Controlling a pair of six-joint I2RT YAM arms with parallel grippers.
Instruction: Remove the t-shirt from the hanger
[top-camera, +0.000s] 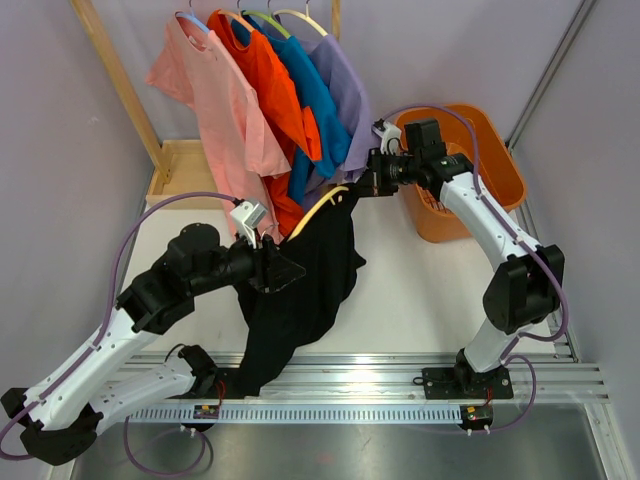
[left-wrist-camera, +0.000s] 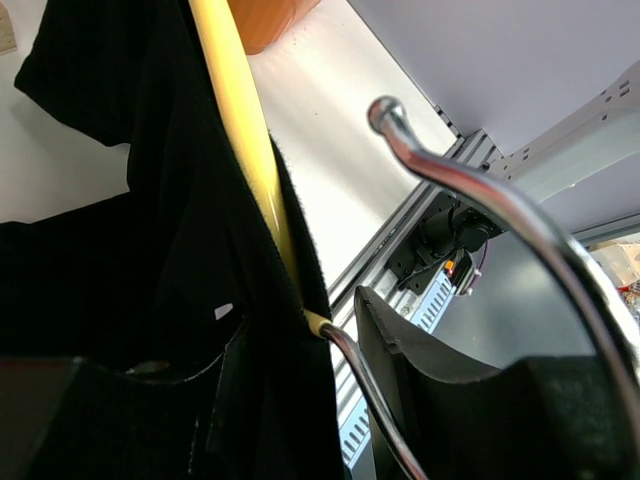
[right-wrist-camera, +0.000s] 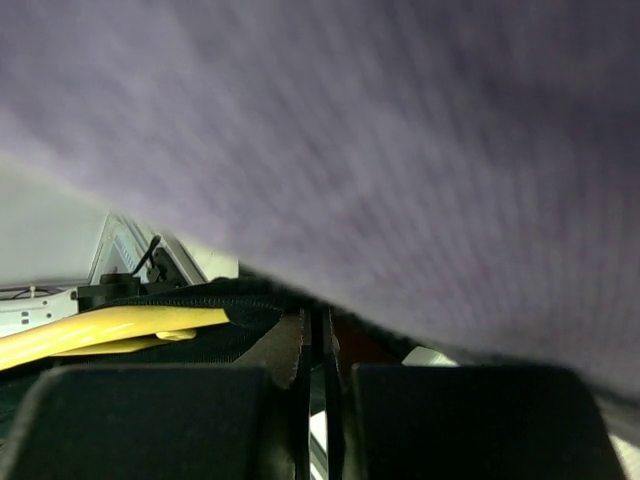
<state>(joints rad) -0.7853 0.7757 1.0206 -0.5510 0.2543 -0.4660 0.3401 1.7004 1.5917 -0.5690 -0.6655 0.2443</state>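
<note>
Hanging over the table (top-camera: 420, 290), the black t-shirt (top-camera: 310, 290) is seen from above, draped on the yellow hanger (top-camera: 318, 208). At the left wrist, the left fingers (left-wrist-camera: 450, 400) are clamped about the hanger neck, where collar cloth could be trapped. At the right wrist, the right fingers (right-wrist-camera: 285, 350) are pinched on a thin hem, which could slip free.

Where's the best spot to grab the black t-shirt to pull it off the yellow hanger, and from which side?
Pinch the black t-shirt at the shoulder draped over the far tip of the yellow hanger, coming from the right. The cloth there lies thin over the sloping arm, so it should slide off outward.
</note>
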